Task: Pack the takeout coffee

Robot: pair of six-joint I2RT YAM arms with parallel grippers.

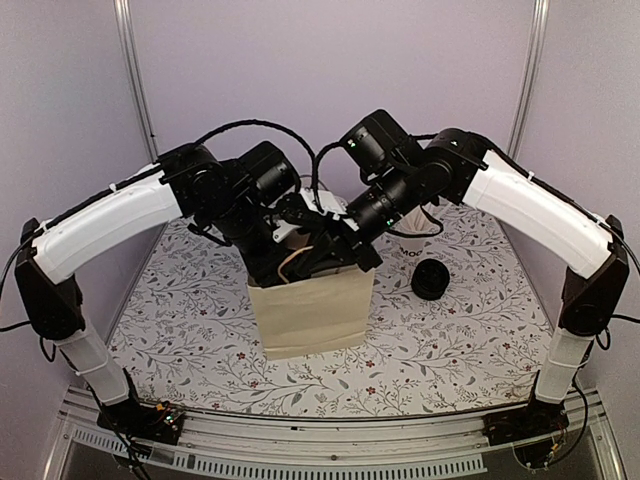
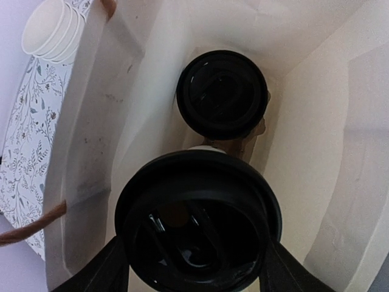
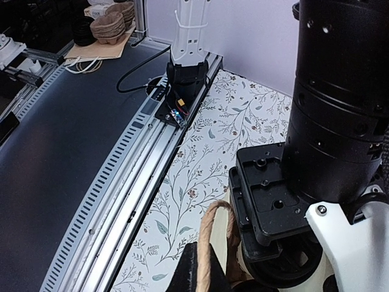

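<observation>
Standing on a floral tablecloth [image 1: 450, 340], a boxy cream paper bag [image 1: 310, 315] holds one round black-lidded cup [image 2: 222, 94] at its bottom. The left gripper [image 2: 194, 274] clasps a second cup [image 2: 197, 213] just above, between its fingers. The right gripper [image 3: 203, 271] pinches shut on the rope handle [image 3: 209, 225].

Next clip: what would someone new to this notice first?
Both arms meet over a tall cream paper bag at the centre of the table, the right end effector pinching its rim by a loop handle. Inside, the left end effector holds a white paper cup with a round black plastic lid above a second lidded cup at the bottom.
</observation>
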